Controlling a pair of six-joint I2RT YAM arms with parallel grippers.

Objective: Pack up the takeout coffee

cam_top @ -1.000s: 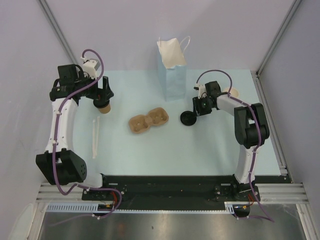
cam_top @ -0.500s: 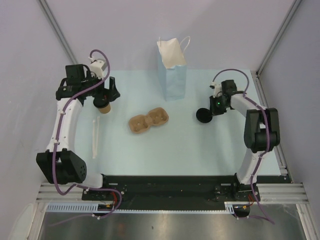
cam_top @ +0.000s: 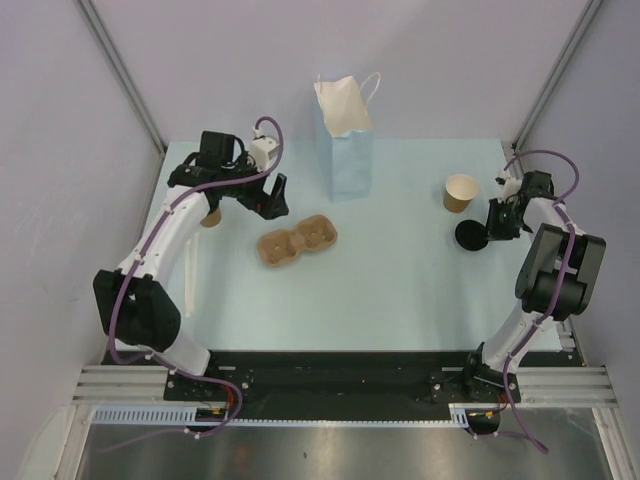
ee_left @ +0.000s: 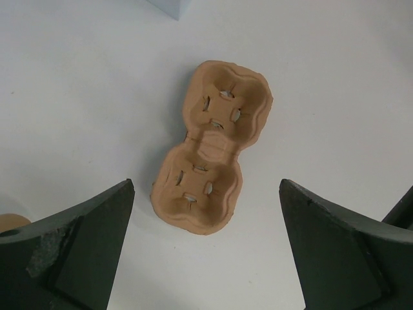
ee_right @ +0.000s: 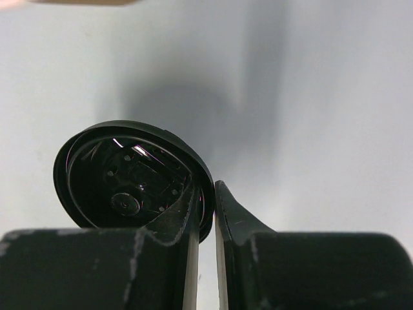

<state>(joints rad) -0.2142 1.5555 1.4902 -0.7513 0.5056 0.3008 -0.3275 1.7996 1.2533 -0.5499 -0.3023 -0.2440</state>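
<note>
Right wrist: right pincer (ee_right: 206,194) clamped on round black plastic lid (ee_right: 122,184), left pincer (ee_left: 206,194) apart; best seat lid level on tan kraft-paper cup (cam_top: 461,192).

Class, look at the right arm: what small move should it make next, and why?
Probably carry the lid over the open cup nearby. The right gripper pinches the lid's rim, and that cup stands uncovered.

The carrier (cam_top: 298,240) lies mid-table (cam_top: 400,290) in front of the bag (cam_top: 345,140), the left cup (cam_top: 211,217) at its left, the right cup (cam_top: 461,192) well apart at its right, and the lid (cam_top: 470,236), pinched by the right gripper (cam_top: 490,228), just before that cup.
</note>
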